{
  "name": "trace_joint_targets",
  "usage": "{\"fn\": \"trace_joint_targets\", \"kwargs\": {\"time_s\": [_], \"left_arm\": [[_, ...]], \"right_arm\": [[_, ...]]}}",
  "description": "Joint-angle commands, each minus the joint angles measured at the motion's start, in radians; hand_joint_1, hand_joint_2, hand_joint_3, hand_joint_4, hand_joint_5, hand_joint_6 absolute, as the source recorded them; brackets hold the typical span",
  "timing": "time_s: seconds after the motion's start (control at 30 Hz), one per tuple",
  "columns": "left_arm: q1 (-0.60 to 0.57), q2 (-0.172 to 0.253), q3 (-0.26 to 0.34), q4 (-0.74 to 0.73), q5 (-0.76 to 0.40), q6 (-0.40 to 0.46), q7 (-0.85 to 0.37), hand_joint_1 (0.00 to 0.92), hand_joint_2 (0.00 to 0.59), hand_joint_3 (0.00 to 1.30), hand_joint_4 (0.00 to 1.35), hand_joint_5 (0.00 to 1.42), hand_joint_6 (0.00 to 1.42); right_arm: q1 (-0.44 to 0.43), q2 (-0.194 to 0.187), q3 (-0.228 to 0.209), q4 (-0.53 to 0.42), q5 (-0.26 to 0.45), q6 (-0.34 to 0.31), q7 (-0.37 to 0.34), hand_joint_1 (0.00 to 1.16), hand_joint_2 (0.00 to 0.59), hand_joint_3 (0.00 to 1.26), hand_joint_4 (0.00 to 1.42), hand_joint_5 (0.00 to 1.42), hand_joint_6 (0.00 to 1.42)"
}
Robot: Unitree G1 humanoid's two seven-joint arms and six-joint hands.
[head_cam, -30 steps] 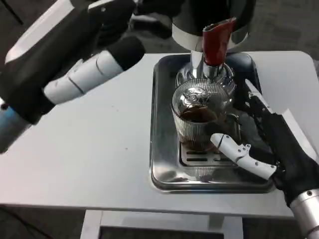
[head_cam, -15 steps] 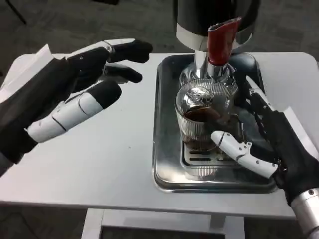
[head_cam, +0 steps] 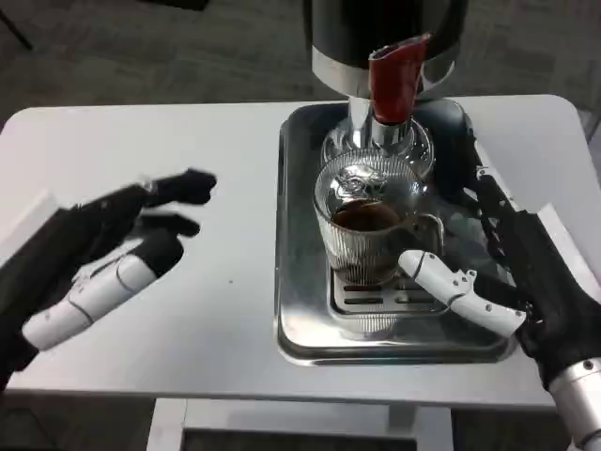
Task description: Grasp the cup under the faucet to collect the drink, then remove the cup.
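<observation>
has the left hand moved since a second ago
Yes. The left hand has dropped away from the dispenser's red tap, coming toward the table's near left edge. It now hovers well above the white table, fingers apart, holding nothing.

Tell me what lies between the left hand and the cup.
In the head view, bare white table and then the metal tray's rim separate the left hand from the cup; nothing else lies there.

The left hand [head_cam: 103, 249] has dropped lower and drawn back toward the robot.
</observation>
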Motion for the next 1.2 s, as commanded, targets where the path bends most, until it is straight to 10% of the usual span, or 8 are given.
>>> {"fn": "trace_joint_targets", "kwargs": {"time_s": [0.03,1.2], "left_arm": [[0.005,-0.004,-0.001,-0.004,0.006,-0.042,0.027,0.048,0.132,0.26,0.21,0.32,0.3],[0.068,-0.021,-0.016,-0.062,0.034,-0.028,0.075,0.069,0.137,0.26,0.21,0.32,0.3]], "right_arm": [[0.012,0.0,0.008,-0.005,0.009,-0.018,0.003,0.57,0.25,0.0,0.02,0.13,0.25],[-0.045,0.018,0.007,0.101,0.021,-0.084,-0.027,0.59,0.236,0.0,0.0,0.08,0.18]]}}
